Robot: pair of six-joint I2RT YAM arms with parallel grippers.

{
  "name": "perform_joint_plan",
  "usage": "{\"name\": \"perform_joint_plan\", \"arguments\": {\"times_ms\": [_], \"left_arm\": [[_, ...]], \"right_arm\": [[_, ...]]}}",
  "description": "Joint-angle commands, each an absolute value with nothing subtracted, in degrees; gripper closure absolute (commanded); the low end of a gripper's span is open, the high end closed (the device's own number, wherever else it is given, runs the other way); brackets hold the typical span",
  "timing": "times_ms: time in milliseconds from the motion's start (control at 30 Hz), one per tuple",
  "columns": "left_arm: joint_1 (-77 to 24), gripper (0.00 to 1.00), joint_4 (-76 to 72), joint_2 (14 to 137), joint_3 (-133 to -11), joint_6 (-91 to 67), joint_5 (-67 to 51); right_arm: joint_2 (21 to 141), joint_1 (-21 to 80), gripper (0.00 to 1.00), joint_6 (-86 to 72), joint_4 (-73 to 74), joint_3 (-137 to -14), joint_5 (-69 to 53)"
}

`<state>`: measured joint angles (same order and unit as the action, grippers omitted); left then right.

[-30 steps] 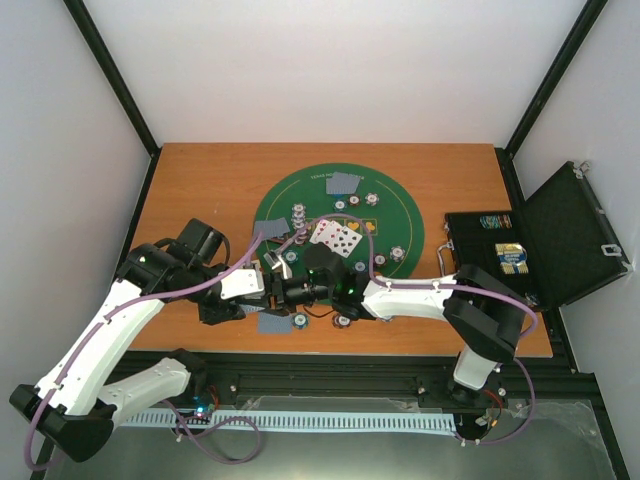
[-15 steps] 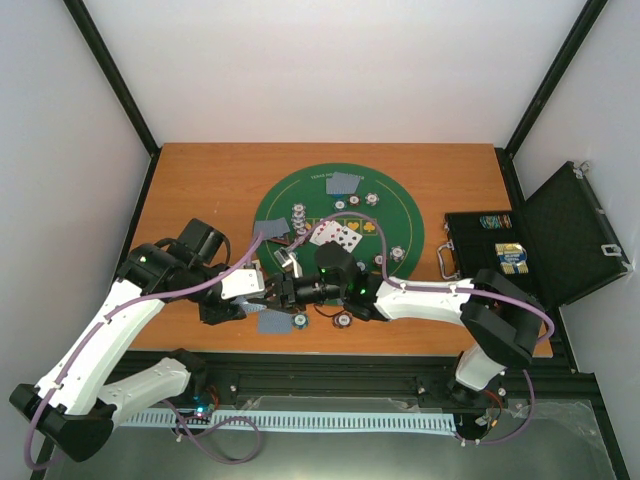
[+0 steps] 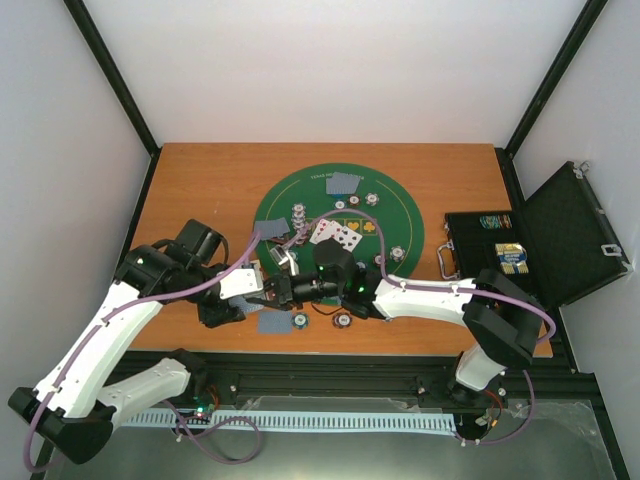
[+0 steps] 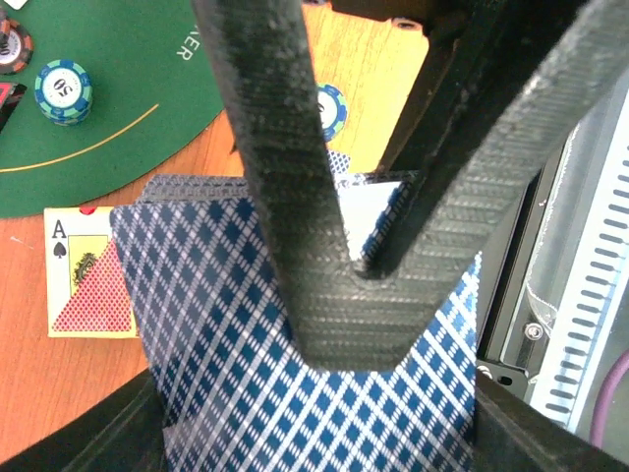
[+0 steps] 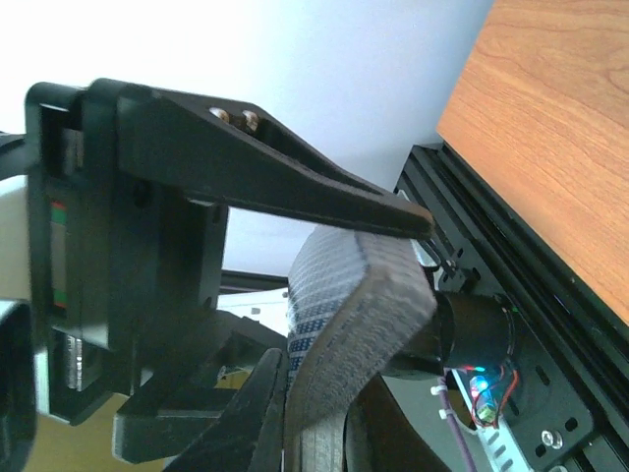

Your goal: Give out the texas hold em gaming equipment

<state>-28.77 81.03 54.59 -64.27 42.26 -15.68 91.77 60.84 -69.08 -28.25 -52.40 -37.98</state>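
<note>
A brown wooden worktop (image 3: 200,180) stands between plain white walls (image 3: 340,70) under even, soft light. Black frame posts (image 3: 110,75) rise from its far corners. Black rails (image 3: 330,382) run along its near edge, with a dull grey surface (image 3: 570,450) below.

The right gripper (image 4: 349,315) crosses in front of the deck of cards (image 4: 226,334), hiding its middle, and the picture's lower edge cuts the deck off. An ace of spades (image 4: 69,258) is partly hidden behind it. I can't make out what sits in the black case (image 3: 505,250); it's too small.
</note>
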Motion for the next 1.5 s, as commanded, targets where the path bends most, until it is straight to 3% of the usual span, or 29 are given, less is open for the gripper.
{"name": "perform_joint_plan", "arguments": {"times_ms": [0,300,500,767,1033,1233,1467], "left_arm": [[-28.8,0.32,82.0,53.4,-65.9,41.9,-18.9],[-28.8,0.07,82.6,54.7,-62.1,43.1,-21.6],[-28.8,0.06,84.6,54.0,-61.9,44.3,-22.7],[-28.8,0.16,83.1,53.0,-61.4,44.9,-19.7],[-28.8,0.11,83.7,53.0,-59.3,46.0,-20.4],[-28.8,0.16,81.8,52.4,-58.6,46.1,-18.6],[-28.8,0.1,81.4,52.1,-55.7,46.4,-18.8]], "right_arm": [[92.3,61.0,0.97,-69.1,-25.7,-50.4,-35.3],[92.9,62.7,0.97,-69.8,-29.9,-51.3,-36.8],[94.0,62.8,0.97,-70.3,-31.3,-51.5,-36.8],[96.4,62.9,0.97,-71.2,-31.6,-51.9,-36.7],[97.8,62.9,0.97,-72.7,-34.3,-52.0,-37.5],[98.2,62.9,0.97,-73.3,-35.1,-51.2,-37.2],[98.3,63.3,0.97,-73.7,-36.1,-52.9,-37.9]]}}
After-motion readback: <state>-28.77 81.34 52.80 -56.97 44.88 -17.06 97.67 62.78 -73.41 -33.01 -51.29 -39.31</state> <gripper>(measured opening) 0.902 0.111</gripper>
